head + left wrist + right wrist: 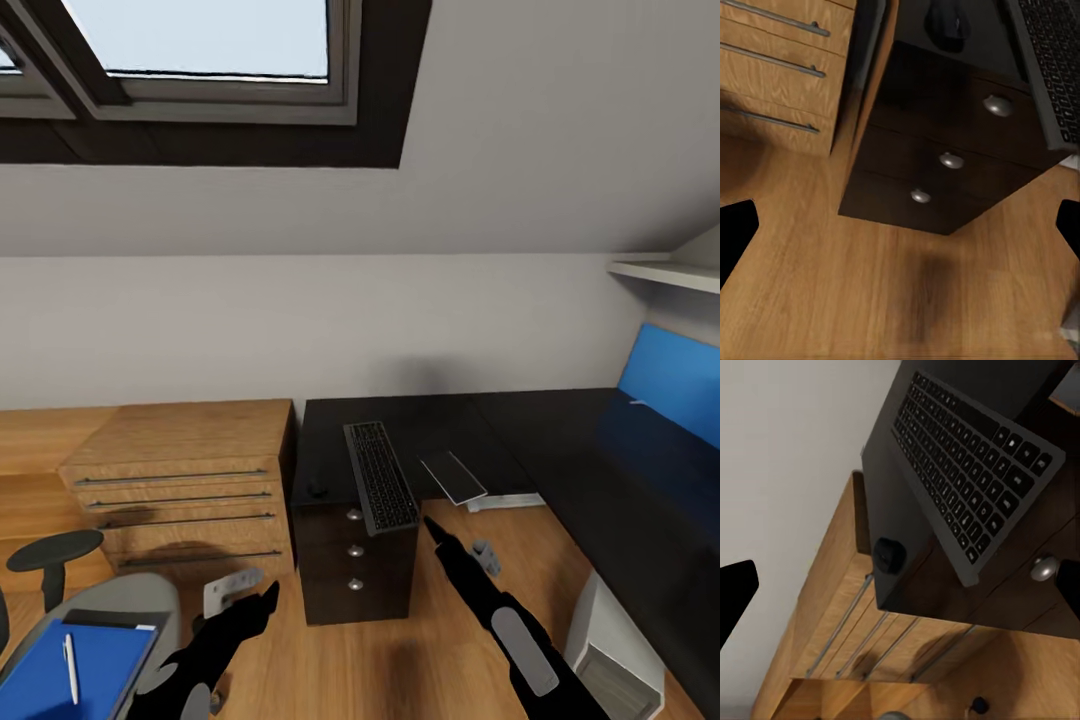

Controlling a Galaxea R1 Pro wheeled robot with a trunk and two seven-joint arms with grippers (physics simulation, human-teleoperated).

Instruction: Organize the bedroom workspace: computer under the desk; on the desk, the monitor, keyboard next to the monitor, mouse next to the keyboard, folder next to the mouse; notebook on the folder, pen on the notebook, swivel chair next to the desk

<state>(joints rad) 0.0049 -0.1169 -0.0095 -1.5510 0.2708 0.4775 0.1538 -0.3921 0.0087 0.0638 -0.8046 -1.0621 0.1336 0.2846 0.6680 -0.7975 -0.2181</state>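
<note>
While I faced the desk (pixel 560 440), the keyboard (pixel 381 477) lay ahead of my right gripper (pixel 436 528), its long axis running away from me and its near end jutting past the desk edge; both grippers, including the left gripper (pixel 262 598), had jaws spread and empty.

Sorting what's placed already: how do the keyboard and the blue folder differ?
The keyboard is black-keyed and lies on the desk, its near end overhanging the edge; the folder is bright blue and lies on the swivel chair with a pen on it. Both are flat.
</note>
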